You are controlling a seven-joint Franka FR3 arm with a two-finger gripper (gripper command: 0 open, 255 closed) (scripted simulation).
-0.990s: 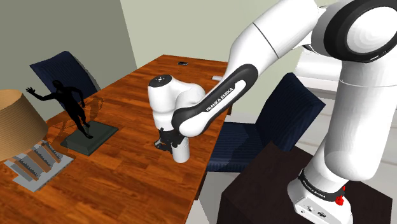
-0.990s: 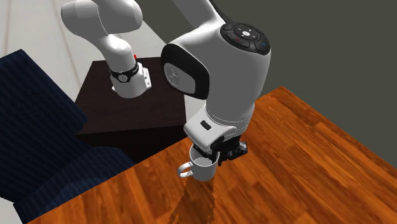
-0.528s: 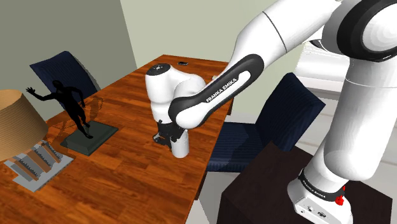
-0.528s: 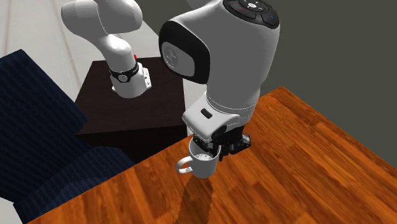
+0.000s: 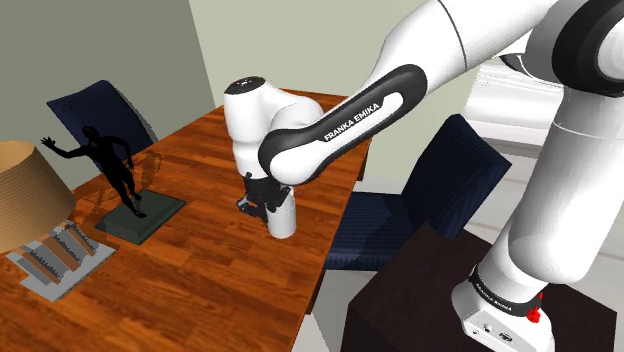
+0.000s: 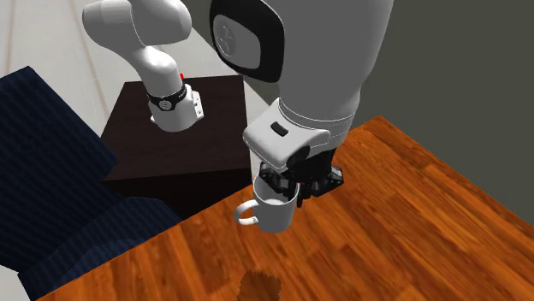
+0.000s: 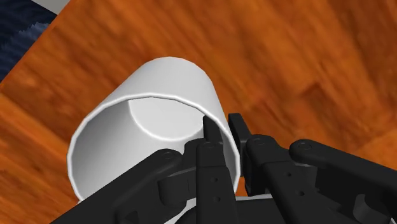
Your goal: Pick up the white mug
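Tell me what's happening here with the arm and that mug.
The white arm holds the white mug by its rim. Its black claw is shut on the mug's wall, one finger inside and one outside. The mug hangs roughly upright, clear of the wooden table, with its shadow on the wood below. Further along the table stands a dark figurine.

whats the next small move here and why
Probably a slow, short lift straight up with the grip unchanged. The gripper pinches the wall of the mug, one finger inside the rim and one outside. The mug hangs upright just above the table, with its shadow lying apart from it. It is gripped on one side only, so a sideways swing might tilt it.
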